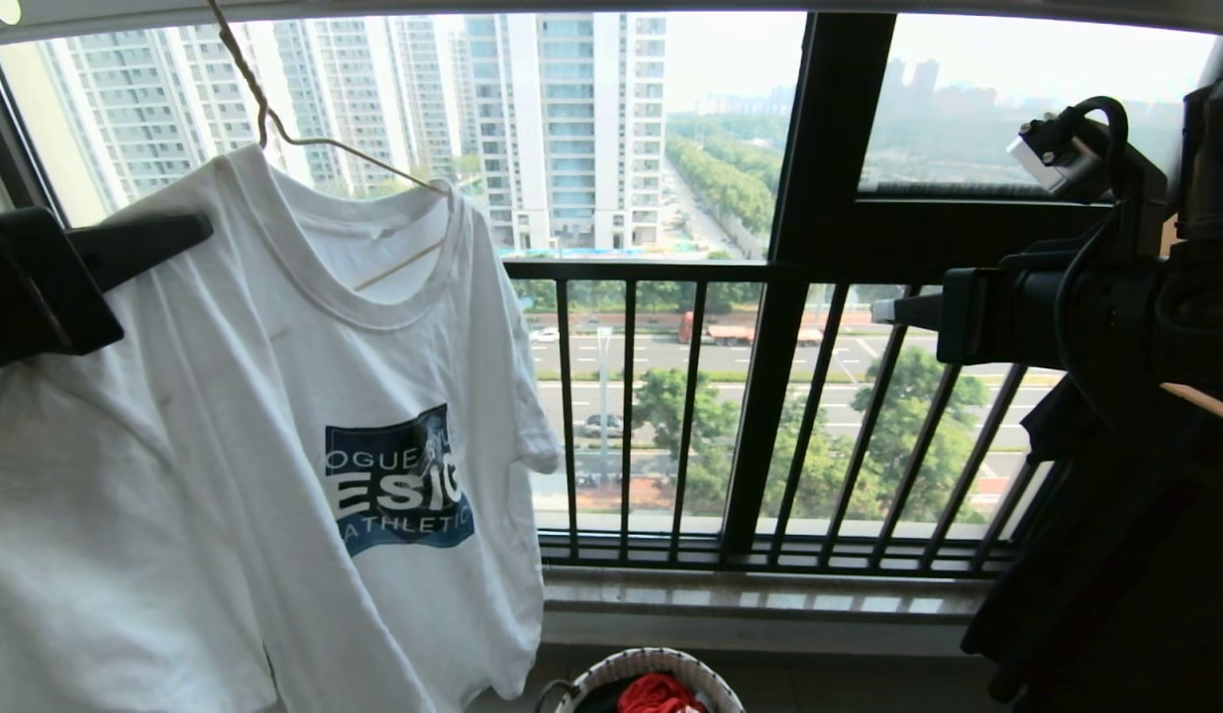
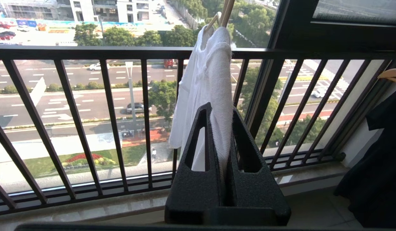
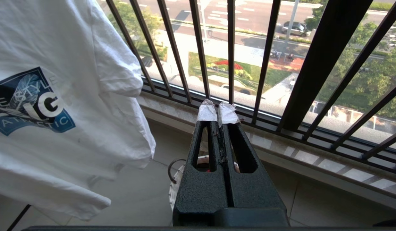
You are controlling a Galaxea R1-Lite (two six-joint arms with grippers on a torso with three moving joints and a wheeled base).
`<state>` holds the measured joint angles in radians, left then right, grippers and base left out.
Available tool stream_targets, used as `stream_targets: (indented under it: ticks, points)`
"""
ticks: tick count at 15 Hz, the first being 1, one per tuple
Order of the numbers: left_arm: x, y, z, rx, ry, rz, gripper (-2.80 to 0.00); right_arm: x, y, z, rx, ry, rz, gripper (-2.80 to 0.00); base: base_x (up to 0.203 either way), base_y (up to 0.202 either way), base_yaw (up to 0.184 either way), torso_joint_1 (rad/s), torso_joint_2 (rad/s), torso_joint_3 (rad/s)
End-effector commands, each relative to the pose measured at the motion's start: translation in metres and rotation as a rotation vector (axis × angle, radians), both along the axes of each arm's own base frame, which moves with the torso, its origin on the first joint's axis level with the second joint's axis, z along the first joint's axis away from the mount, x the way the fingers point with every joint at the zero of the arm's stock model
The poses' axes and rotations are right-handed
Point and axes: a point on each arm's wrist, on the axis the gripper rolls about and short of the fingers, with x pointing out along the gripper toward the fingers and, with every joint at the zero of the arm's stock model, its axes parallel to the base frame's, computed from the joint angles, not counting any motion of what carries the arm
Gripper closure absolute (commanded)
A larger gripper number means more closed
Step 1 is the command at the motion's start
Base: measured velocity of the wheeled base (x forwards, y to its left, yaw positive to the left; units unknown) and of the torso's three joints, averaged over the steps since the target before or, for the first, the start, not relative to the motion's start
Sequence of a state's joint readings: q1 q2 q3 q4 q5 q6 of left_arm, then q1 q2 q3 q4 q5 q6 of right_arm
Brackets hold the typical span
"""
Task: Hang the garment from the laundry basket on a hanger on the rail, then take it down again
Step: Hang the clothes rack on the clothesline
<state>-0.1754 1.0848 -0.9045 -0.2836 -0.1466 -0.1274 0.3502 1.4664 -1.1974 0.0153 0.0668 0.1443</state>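
Head view: garment [image 1: 274, 446] hangs on the hanger [image 1: 274, 129], whose hook runs up toward the rail [image 1: 611, 8] at the top edge; left gripper [image 1: 200, 230] grasps the shirt's shoulder, right gripper [image 1: 883, 311] idles well apart by the window railing [image 1: 730, 269]. Laundry basket [image 1: 661, 662] sits on the floor below, red cloth [image 1: 656, 693] inside. Left wrist view: jaws clenched on a fold of white fabric; judged step is the hanging-up, so lower the hook onto the rail, then let go, no sideways drag. Right wrist view: jaws clenched on nothing, taped tips together. Open room lies between shirt and railing; dark clothes [image 1: 1116, 574] crowd the right
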Motion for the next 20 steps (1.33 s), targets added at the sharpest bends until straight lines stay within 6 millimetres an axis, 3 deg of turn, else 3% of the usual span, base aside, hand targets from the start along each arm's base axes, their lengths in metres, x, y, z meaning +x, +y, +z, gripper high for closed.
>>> stream_targets:
  ticks: [1,6,15,16,17,20]
  points:
    - [0.006,0.001,-0.003,0.001,0.016,0.012,0.0,0.0,0.0,0.0,0.0,0.001,0.0,0.0,0.0,0.0,0.0,0.0,0.0,0.0]
    - [0.016,-0.001,-0.011,0.009,0.058,0.007,0.0,0.001,0.001,-0.001,-0.002,0.005,0.002,0.0,0.0,0.0,0.0,0.0,0.0,0.0]
    - [0.016,-0.001,-0.014,0.016,0.066,0.003,0.0,0.001,0.001,-0.001,-0.001,0.002,0.002,0.0,0.0,0.0,0.0,0.0,0.0,0.0]
    - [0.016,-0.001,-0.014,0.019,0.064,0.003,-1.03,0.001,0.0,-0.001,-0.001,0.002,0.001,0.0,0.0,0.0,0.0,0.0,0.0,0.0]
    - [0.015,0.0,-0.013,0.019,0.06,0.003,-2.8,0.001,0.001,-0.001,-0.002,0.002,0.002,0.0,0.0,0.0,0.0,0.0,0.0,0.0]
    - [0.006,0.001,-0.01,0.011,0.043,0.004,-2.8,0.001,0.0,-0.001,-0.002,0.002,0.001,0.0,0.0,0.0,0.0,0.0,0.0,0.0]
